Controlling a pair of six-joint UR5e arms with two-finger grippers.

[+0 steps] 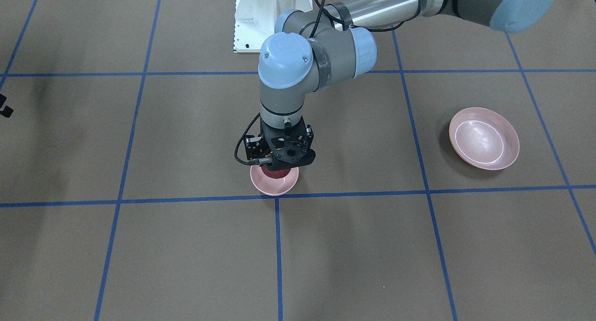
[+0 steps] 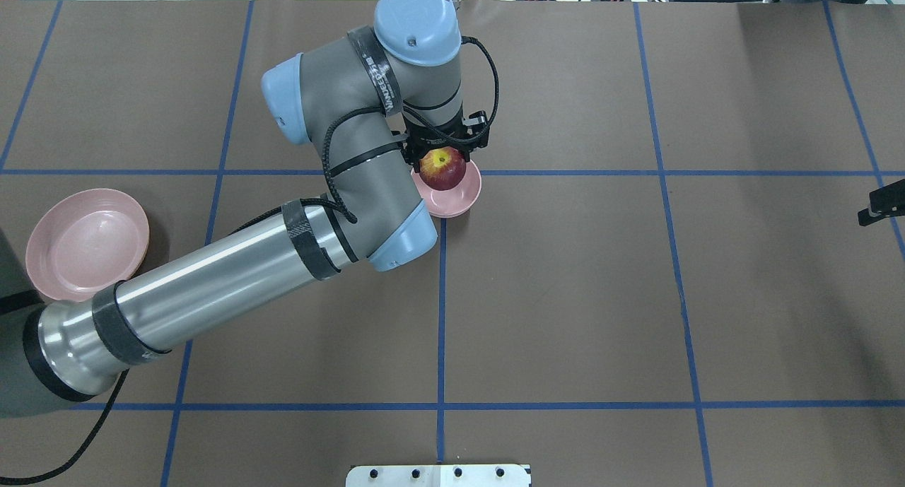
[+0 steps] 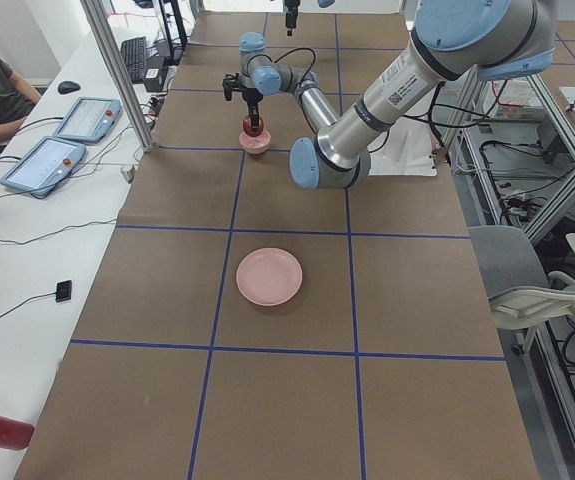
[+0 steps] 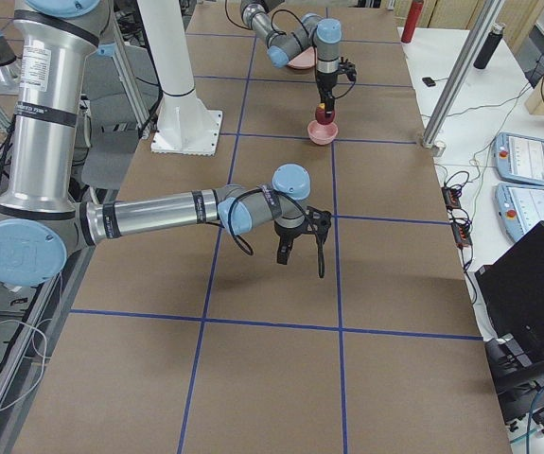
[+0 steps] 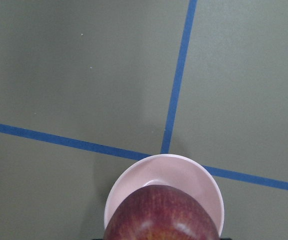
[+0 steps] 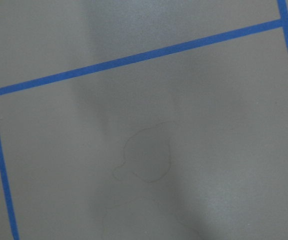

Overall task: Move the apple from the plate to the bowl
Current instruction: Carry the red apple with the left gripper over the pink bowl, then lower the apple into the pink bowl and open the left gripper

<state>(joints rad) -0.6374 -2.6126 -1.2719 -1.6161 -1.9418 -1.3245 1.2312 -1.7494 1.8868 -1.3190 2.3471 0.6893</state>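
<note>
The dark red apple (image 2: 442, 169) with its yellow stem patch is held between the fingers of my left gripper (image 2: 443, 160). It hangs just over the small pale pink bowl (image 2: 464, 194) at the table's middle. In the left wrist view the apple (image 5: 161, 215) fills the lower edge, with the bowl (image 5: 171, 172) right beneath it. The wide pink plate (image 2: 85, 241) lies empty at the left. My right gripper (image 2: 880, 206) hovers at the right edge, only partly in view, and its jaws stand wide open.
Blue tape lines divide the brown table into squares. A white base plate (image 2: 438, 475) sits at the near edge. The left arm's long links (image 2: 233, 275) stretch above the table between plate and bowl.
</note>
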